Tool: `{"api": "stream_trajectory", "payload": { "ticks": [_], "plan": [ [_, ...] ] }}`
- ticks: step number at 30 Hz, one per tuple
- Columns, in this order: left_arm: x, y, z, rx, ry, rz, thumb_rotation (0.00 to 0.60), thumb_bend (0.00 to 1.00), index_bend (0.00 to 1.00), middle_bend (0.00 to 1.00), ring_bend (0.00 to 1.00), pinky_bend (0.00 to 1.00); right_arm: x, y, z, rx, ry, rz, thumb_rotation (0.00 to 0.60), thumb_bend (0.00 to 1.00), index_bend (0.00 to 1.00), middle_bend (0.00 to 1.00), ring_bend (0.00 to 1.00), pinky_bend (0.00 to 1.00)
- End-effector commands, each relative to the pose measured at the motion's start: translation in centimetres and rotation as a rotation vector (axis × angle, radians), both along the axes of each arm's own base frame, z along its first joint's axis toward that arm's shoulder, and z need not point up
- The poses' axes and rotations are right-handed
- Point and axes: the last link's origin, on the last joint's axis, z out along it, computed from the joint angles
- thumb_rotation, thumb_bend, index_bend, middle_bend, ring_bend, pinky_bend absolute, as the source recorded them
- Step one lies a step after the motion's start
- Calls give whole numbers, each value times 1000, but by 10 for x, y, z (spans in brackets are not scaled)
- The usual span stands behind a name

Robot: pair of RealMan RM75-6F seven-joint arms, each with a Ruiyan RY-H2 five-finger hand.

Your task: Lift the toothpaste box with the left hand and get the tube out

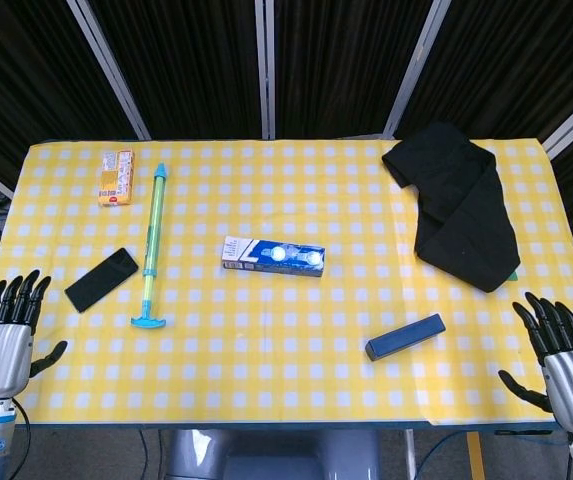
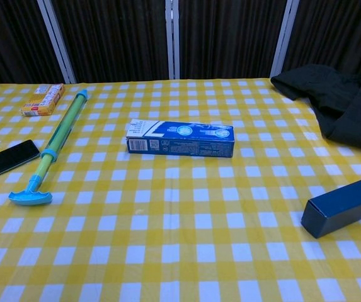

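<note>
The blue and white toothpaste box lies flat near the middle of the yellow checked table, its flaps closed; the chest view shows the toothpaste box lengthwise. My left hand hangs off the table's near left corner, fingers spread, holding nothing. Off the near right corner, my right hand is likewise spread and empty. Both hands are far from the box and show only in the head view.
A green and blue pump tube, a black phone and a small orange packet lie on the left. A dark blue box sits front right; black cloth covers the back right corner.
</note>
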Motion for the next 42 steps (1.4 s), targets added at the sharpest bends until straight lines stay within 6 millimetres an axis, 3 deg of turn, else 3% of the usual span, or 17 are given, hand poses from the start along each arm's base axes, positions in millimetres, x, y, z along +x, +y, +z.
{"api": "stream_trajectory", "payload": {
  "ticks": [1, 6, 10, 15, 21, 25, 32, 39, 42],
  "plan": [
    [1, 1, -1, -5, 3, -2, 600, 176, 0, 0, 0, 0, 0, 0, 0, 0, -2, -2, 600, 71, 61, 0, 0, 0],
    [5, 7, -3, -21, -13, -1, 600, 177, 0, 0, 0, 0, -2, -2, 2, -5, -10, -9, 600, 71, 61, 0, 0, 0],
    [18, 25, 0, -50, 5, -37, 600, 177, 0, 0, 0, 0, -3, -3, 3, -2, -16, -14, 600, 71, 61, 0, 0, 0],
    [74, 81, 6, -135, 28, -148, 600, 176, 3, 0, 0, 43, -6, -5, 9, -18, -37, -28, 600, 72, 61, 0, 0, 0],
    [112, 122, -1, -228, 17, -169, 600, 176, 46, 0, 0, 91, -12, -8, 14, -20, -59, -51, 600, 71, 63, 0, 0, 0],
    [145, 154, -13, -310, 41, -183, 600, 176, 52, 0, 0, 91, -16, -12, 18, -27, -87, -59, 600, 72, 64, 0, 0, 0],
    [201, 203, -42, -393, 71, -169, 600, 176, 156, 12, 70, 150, -25, -18, 25, -33, -133, -79, 600, 72, 69, 0, 0, 0],
    [230, 227, -76, -442, 133, -110, 600, 125, 128, 12, 70, 148, -33, -22, 29, -31, -165, -103, 600, 72, 70, 0, 0, 0],
    [243, 236, -97, -474, 150, -93, 600, 51, 124, 12, 70, 150, -35, -23, 31, -34, -175, -109, 600, 72, 70, 0, 0, 0]
  ]
}}
